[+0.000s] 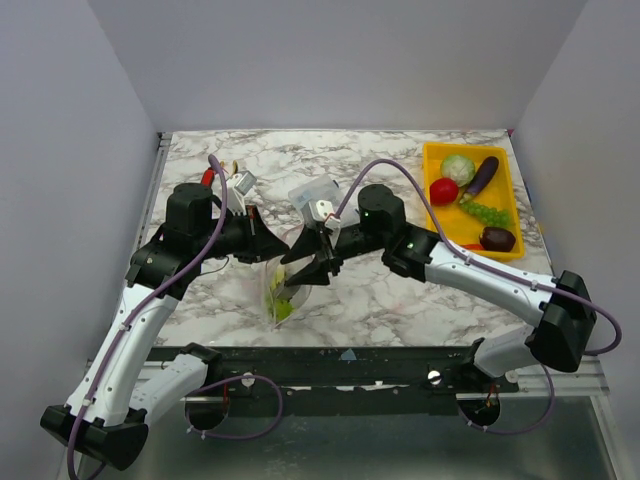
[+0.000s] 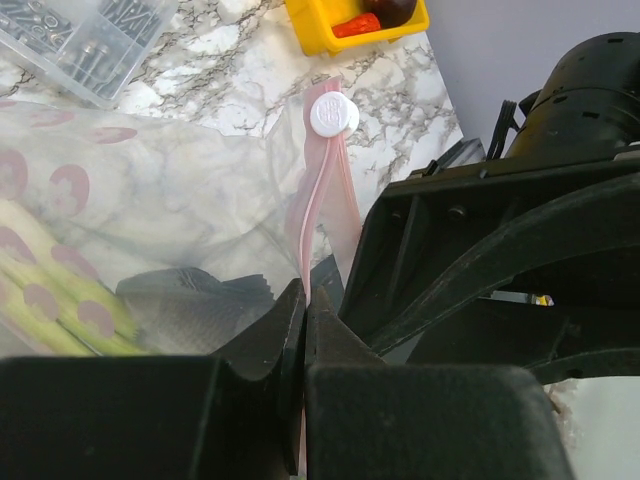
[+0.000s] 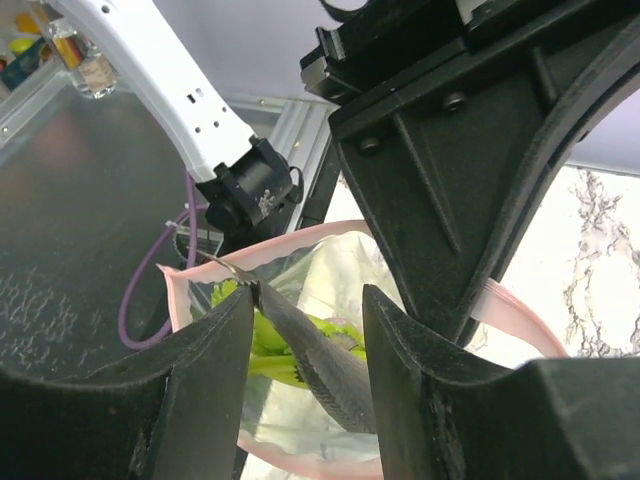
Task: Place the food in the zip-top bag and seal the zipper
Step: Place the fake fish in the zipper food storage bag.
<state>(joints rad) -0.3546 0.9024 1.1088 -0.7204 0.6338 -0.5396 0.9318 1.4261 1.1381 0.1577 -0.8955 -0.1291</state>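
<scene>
Both my arms reach in toward the middle of the desk (image 1: pixel 400 290), wrists nearly meeting over the zip-top bag (image 1: pixel 282 298) near the front edge. So my left gripper (image 2: pixel 305 300) is pinched tight on the pink zipper (image 2: pixel 335 195), and my right gripper (image 3: pixel 308 300) has its fingers apart right at the bag's mouth, a leafy green vegetable (image 3: pixel 265 340) lying inside just below them.

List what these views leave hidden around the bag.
- Left wrist: left gripper covers the zipper's near end; the right arm blocks what lies behind.
- Right wrist: grey strip between the right gripper's fingers, unidentifiable.
- Top view: both grippers hide the zip-top bag's mouth.
</scene>
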